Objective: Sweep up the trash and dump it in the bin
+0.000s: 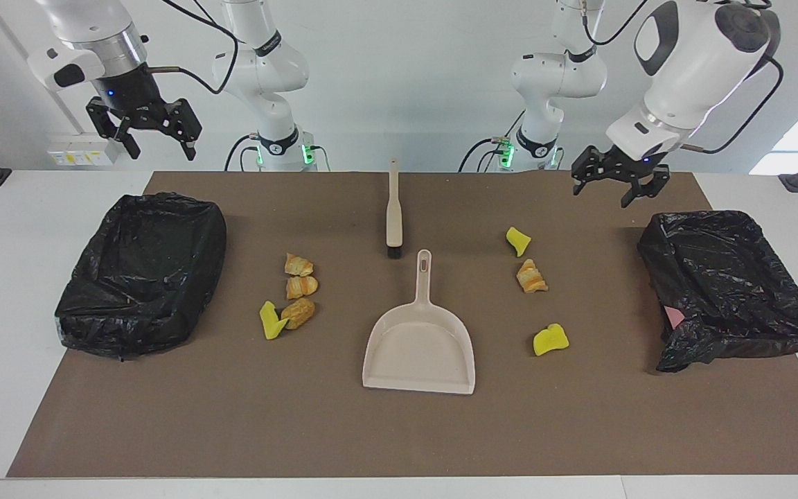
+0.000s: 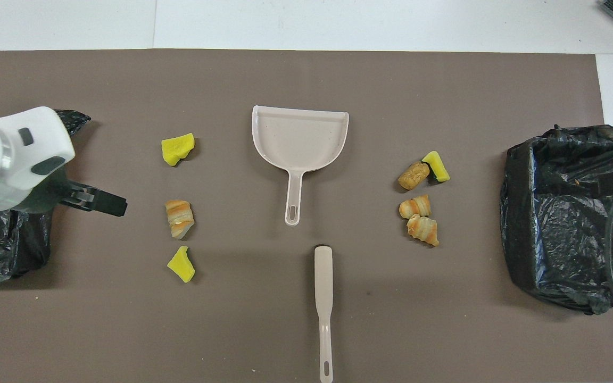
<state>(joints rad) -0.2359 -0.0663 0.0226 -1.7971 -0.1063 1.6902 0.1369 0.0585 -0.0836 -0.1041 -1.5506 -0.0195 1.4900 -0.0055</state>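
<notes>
Both the left gripper (image 1: 612,186) and right gripper (image 1: 144,132) hang open and empty, so a sloppy grab could knock the slim beige black-bristled brush (image 1: 393,211) into the small yellow-and-golden trash pieces (image 1: 291,294).

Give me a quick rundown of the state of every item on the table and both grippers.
dustpan: flat on the mat, empty
brush: lying flat, untouched, nearer the robots than the dustpan
trash: seven pieces loose on the mat, unswept
bins: two, lined with black bags
left gripper: open, empty, raised over the mat
right gripper: open, empty, raised
</notes>
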